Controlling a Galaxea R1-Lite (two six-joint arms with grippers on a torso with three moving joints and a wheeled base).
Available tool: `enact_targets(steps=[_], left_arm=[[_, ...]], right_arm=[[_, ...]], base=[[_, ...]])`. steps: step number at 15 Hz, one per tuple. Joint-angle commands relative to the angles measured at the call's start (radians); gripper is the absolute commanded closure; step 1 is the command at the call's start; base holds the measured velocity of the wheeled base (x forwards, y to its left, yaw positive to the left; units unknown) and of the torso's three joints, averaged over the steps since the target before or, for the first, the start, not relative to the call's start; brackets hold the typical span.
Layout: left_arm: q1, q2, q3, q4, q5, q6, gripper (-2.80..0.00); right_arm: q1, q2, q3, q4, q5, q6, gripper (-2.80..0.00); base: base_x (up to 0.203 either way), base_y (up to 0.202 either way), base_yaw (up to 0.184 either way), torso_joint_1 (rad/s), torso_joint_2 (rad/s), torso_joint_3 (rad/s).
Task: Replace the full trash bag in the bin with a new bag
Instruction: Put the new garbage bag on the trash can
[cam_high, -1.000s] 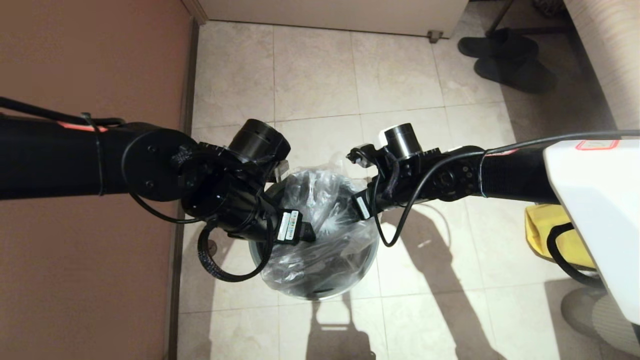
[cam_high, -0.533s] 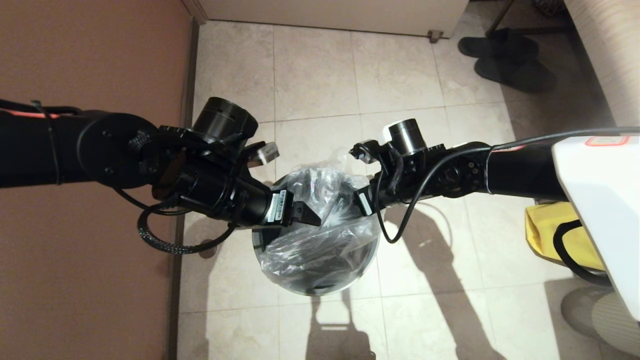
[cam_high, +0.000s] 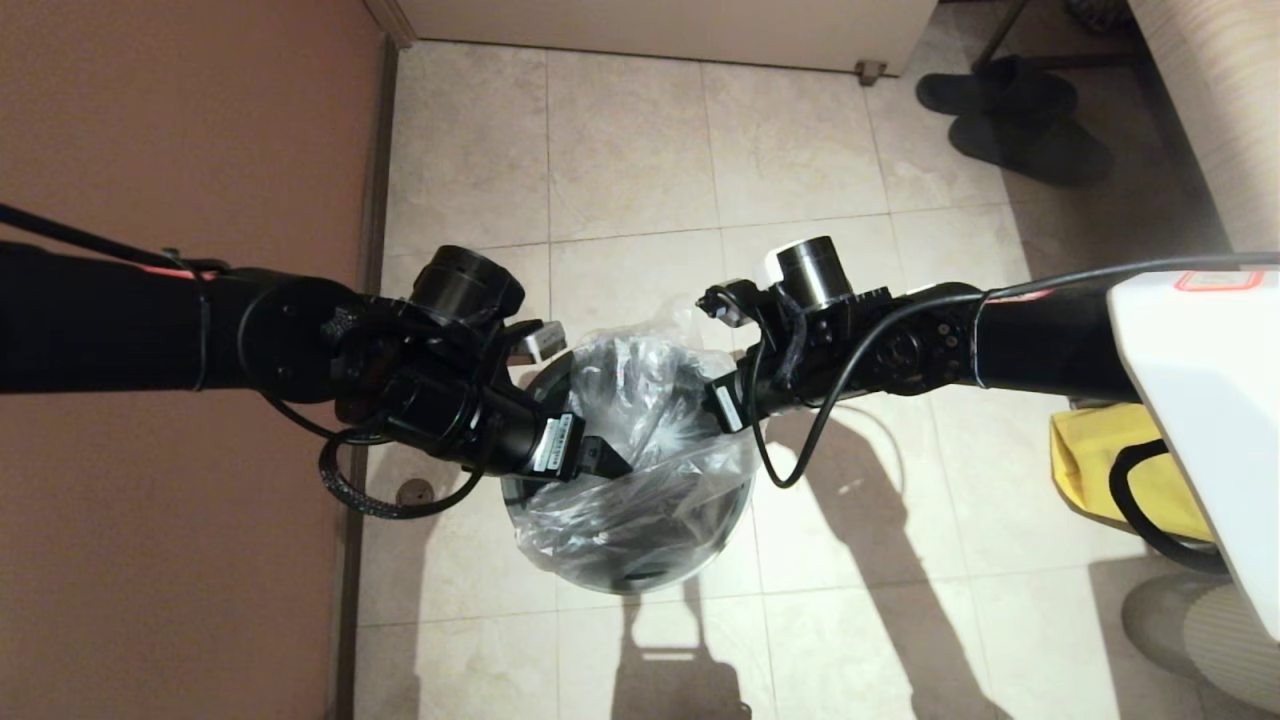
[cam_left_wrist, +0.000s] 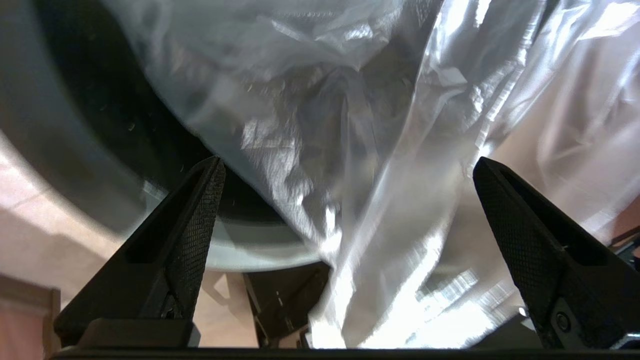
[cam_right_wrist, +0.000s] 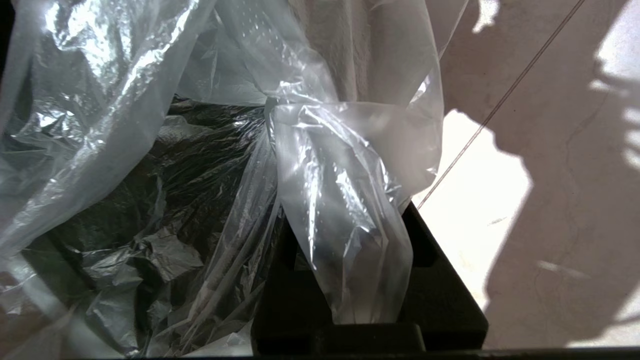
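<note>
A round waste bin with a grey rim (cam_high: 560, 568) stands on a pale tiled floor (cam_high: 620, 150). A thin, clear, crinkly plastic bag (cam_high: 640, 440) is bunched loosely over and inside its mouth. The left gripper (cam_left_wrist: 345, 210) hovers at the bin's left edge, its two black fingers (cam_left_wrist: 192, 235) spread wide apart with bag film between them, untouched. The right gripper (cam_right_wrist: 345, 260), at the bin's right edge, is clamped on a gathered fold of the bag.

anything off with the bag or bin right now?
Yes: the new bag isn't seated. It lies crumpled across the bin mouth, bunched high toward the right gripper, which pinches one fold. The left gripper is open, holding nothing.
</note>
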Motion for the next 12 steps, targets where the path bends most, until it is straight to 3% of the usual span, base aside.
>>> enact_targets(steps=[1, 4, 5, 12], left_arm=[[-0.003, 0.013, 0.019, -0.013, -0.002, 0.002, -2.80], [-0.014, 0.007, 0.098, -0.115, -0.020, 0.027, -2.80], [-0.014, 0.011, 0.113, -0.141, -0.026, 0.040, 0.00], [-0.010, -0.037, 0.122, -0.169, -0.006, 0.047, 0.00]], right_arm=[[0.000, 0.001, 0.001, 0.000, 0.000, -0.001, 0.00], [-0.001, -0.001, 0.001, 0.000, 0.016, 0.000, 0.00], [-0.002, -0.001, 0.001, 0.001, 0.016, 0.000, 0.00], [-0.001, -0.006, 0.002, 0.003, 0.016, 0.001, 0.00]], base=[[0.000, 0.000, 0.000, 0.000, 0.00, 0.000], [0.000, 0.000, 0.000, 0.000, 0.00, 0.000], [0.000, 0.000, 0.000, 0.000, 0.00, 0.000], [0.000, 0.000, 0.000, 0.000, 0.00, 0.000]])
